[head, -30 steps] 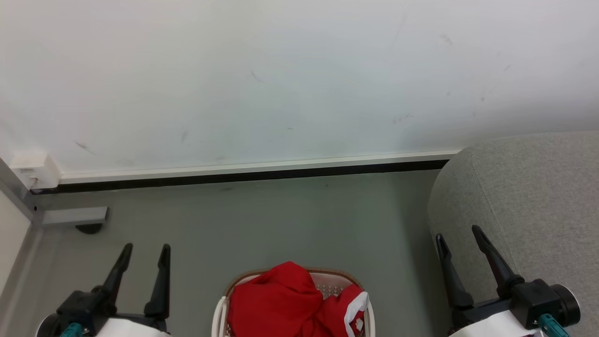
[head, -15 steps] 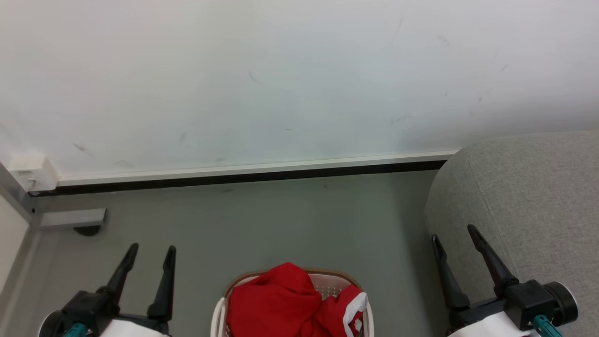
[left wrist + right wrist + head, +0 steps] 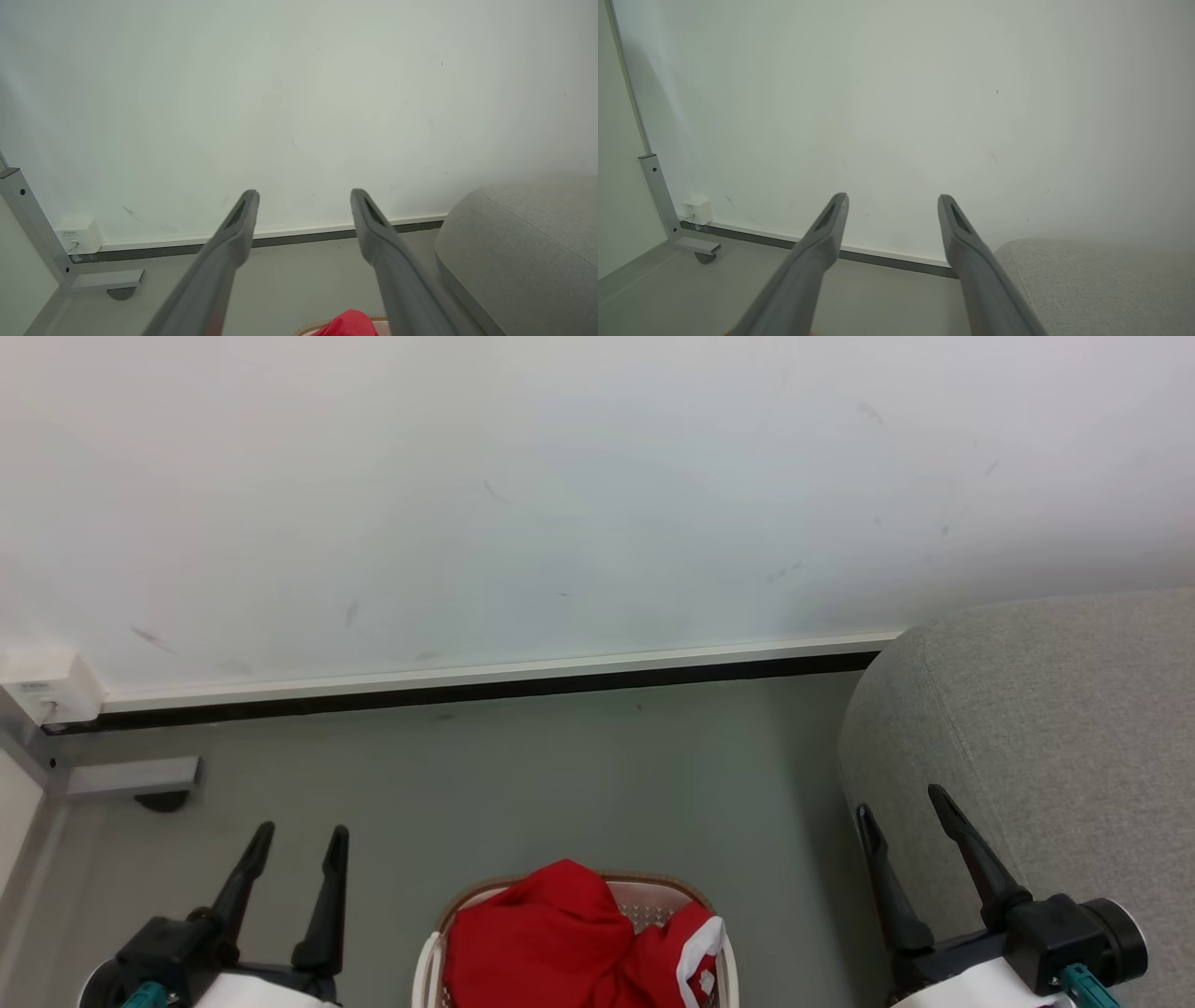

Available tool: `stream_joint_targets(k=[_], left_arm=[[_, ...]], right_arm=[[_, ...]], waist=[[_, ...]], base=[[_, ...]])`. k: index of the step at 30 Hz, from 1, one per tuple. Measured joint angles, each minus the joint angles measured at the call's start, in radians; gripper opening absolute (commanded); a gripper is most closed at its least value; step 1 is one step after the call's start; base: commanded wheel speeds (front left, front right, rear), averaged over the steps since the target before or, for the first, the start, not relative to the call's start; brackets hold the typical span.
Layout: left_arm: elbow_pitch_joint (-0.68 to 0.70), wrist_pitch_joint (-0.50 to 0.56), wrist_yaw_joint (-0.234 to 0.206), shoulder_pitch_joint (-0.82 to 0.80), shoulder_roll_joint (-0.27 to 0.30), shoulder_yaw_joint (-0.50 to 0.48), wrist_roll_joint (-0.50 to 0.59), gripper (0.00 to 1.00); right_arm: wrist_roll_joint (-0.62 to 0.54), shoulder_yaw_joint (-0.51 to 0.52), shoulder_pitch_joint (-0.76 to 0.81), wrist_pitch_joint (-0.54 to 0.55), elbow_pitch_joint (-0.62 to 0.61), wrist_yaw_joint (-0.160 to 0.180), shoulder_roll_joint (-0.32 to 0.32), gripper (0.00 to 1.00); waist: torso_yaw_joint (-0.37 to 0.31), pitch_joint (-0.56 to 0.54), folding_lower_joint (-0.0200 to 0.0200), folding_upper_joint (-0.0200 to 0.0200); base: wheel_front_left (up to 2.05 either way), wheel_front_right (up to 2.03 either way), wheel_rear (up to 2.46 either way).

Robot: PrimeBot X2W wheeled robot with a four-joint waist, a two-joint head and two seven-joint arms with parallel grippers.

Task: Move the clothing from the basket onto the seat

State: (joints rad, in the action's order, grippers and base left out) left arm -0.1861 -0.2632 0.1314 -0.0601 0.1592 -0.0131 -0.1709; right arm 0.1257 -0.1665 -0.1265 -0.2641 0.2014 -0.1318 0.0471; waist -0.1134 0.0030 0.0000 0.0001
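Head view: the red clothing (image 3: pixel 551 933) is piled in the basket (image 3: pixel 428 963), bottom middle. The seat (image 3: pixel 1046 728) is at the right. The left gripper (image 3: pixel 302 831), lower left, and the right gripper (image 3: pixel 897 801), lower right, are spread wide and empty.
Left wrist view: the left gripper (image 3: pixel 304 193) is spread, with the clothing (image 3: pixel 352 324) at the bottom.
Right wrist view: the right gripper (image 3: pixel 893 198) is spread, with the seat (image 3: pixel 1101 280) at the lower right.

Nothing is legible; the small white plastic box (image 3: pixel 47 689) at the wall's foot carries a label too small to read.
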Motion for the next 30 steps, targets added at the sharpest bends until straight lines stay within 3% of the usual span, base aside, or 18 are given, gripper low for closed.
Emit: stream_joint_targets(k=[13,30], left_arm=[[-0.013,-0.001,0.000,-0.013,0.034,0.016,-0.045,1.00],[-0.161,-0.001,0.000,-0.112,0.229,0.191,-0.165,1.00]], right_arm=[[0.058,0.013,0.001,0.000,-0.042,0.000,0.001,1.00],[0.156,0.039,0.025,0.000,-0.174,0.000,0.001,1.00]], waist=[[-0.061,0.049,0.0000,0.0000],[-0.187,0.258,0.0001,0.0000]], base=[[0.00,0.00,0.00],[0.00,0.00,0.00]])
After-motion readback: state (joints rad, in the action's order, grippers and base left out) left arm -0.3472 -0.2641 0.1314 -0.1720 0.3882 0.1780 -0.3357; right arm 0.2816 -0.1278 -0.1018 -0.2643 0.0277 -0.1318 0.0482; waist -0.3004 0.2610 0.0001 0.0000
